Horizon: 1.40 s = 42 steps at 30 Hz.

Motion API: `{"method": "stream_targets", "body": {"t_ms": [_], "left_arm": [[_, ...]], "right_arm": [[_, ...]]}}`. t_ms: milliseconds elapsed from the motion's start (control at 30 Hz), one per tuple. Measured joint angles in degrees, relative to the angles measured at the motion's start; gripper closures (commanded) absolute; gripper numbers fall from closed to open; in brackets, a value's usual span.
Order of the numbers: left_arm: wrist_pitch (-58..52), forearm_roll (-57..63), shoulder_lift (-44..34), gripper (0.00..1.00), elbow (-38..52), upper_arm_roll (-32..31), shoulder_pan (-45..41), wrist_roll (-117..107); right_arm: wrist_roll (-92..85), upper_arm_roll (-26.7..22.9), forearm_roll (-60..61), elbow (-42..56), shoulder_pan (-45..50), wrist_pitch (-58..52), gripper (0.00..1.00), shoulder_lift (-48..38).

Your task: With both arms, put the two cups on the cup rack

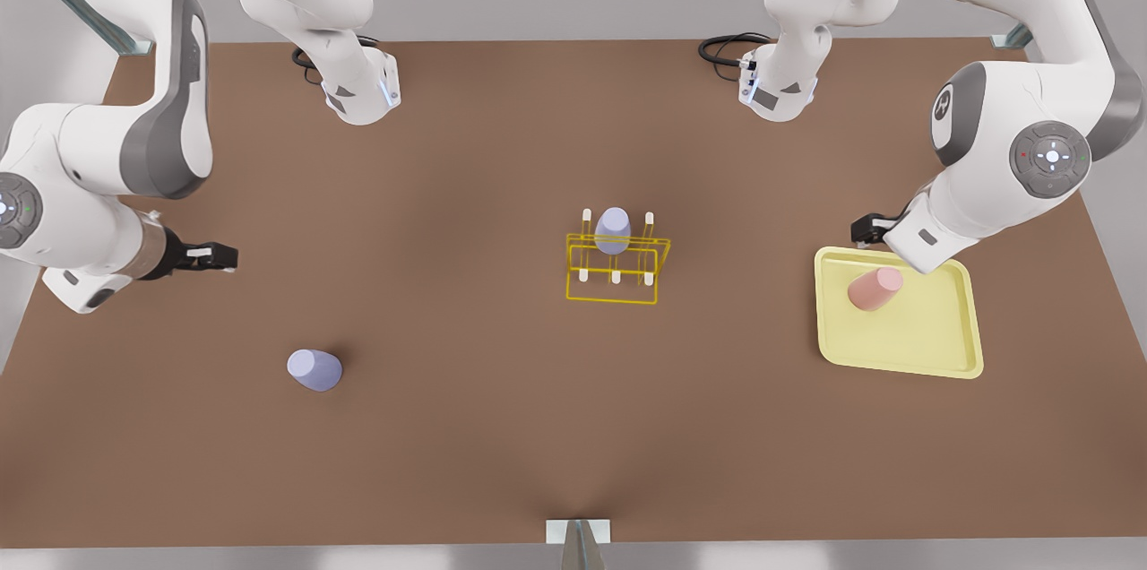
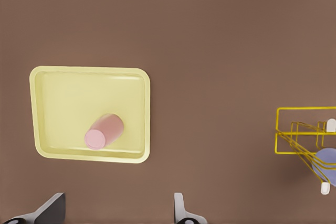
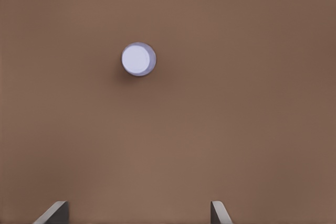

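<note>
Left gripper open by pink cup, right gripper open — lavender cup apart

Pink cup; lavender cup; yellow rack.

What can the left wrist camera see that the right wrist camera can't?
The left wrist view alone has the small pink tapered cup standing on the pale yellow flat tray, plus part of the bright-yellow wire cup rack with a lavender cup on the rack. The right wrist view alone has a second pale lavender cup, standing by itself on the table. Both share the plain brown table and open fingers: the left gripper is near the tray, the right gripper hangs above its cup.
</note>
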Motion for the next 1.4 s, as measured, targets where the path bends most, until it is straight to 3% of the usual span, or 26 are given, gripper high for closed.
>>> {"method": "stream_targets", "body": {"t_ms": [100,200,300,467,733,1400], "left_arm": [[0.28,0.04,1.17,0.0,-0.04,0.79,-0.07,-0.1],[3.79,0.03,6.0,0.0,-1.73,4.49,3.11,1.53],[11.98,-0.01,9.18,0.0,-8.68,6.73,5.1,4.22],[25.05,-0.31,9.84,0.0,-20.02,7.94,6.23,10.97],[37.56,-0.43,7.09,0.0,-31.65,8.97,7.16,21.43],[48.57,-0.45,11.01,0.0,-38.03,9.41,8.87,34.66]], "right_arm": [[-0.17,0.01,-0.12,0.14,0.23,0.81,0.0,1.17],[-0.99,0.02,-0.2,2.12,0.07,5.81,0.0,9.16],[-2.24,-0.08,0.99,2.79,-1.59,13.27,0.0,17.64],[-3.71,-0.03,3.8,1.79,-1.31,23.47,0.0,23.4],[-3.7,-0.22,4.57,-2.78,0.09,32.2,0.0,23.49],[1.94,-0.48,-0.78,-11.99,1.58,38.89,0.0,22.88]]}}
